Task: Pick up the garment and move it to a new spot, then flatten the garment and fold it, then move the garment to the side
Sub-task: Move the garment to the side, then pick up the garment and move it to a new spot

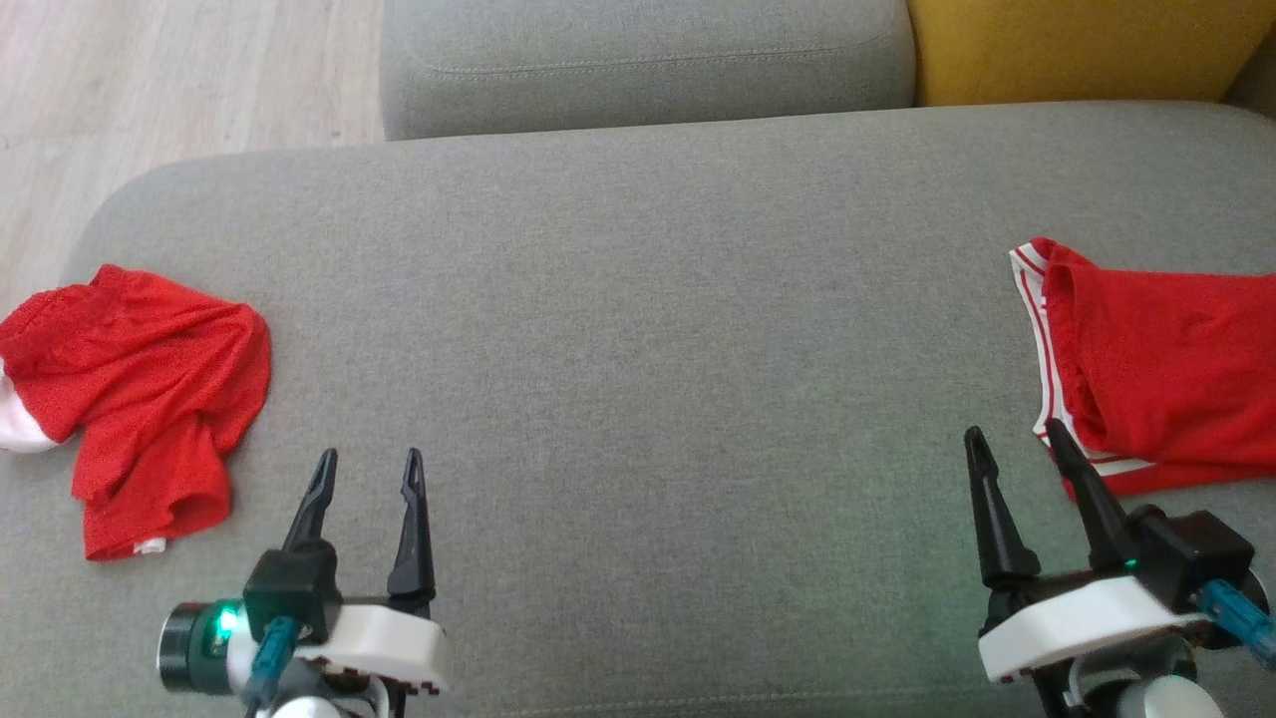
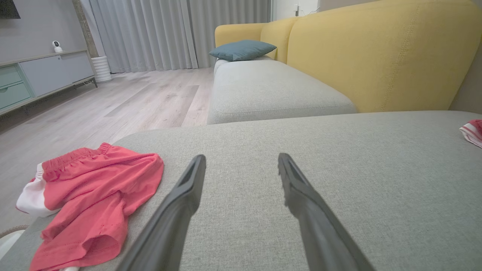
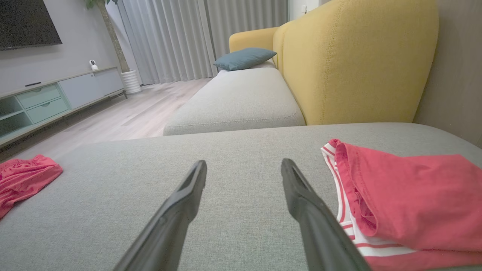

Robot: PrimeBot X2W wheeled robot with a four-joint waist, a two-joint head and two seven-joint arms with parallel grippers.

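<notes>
As counted from the left, two red garments lie on one grey seat (image 1: 638, 299). Item one: a crumpled garment (image 1: 140, 389), red with a white patch, sits at the seat's left edge. My left gripper (image 1: 369, 457) hovers to its right, near but apart, fingers spread wide and holding nothing. My right gripper (image 1: 1012, 431) is likewise wide open and empty. Its outer finger is just beside item two, a folded garment (image 1: 1166, 369), red with white striped trim, at the seat's right side; whether they touch, I cannot tell. Beyond are one far cushion (image 1: 648, 60), one yellow backrest (image 1: 1077, 45) and one blue pillow (image 2: 241, 50).
</notes>
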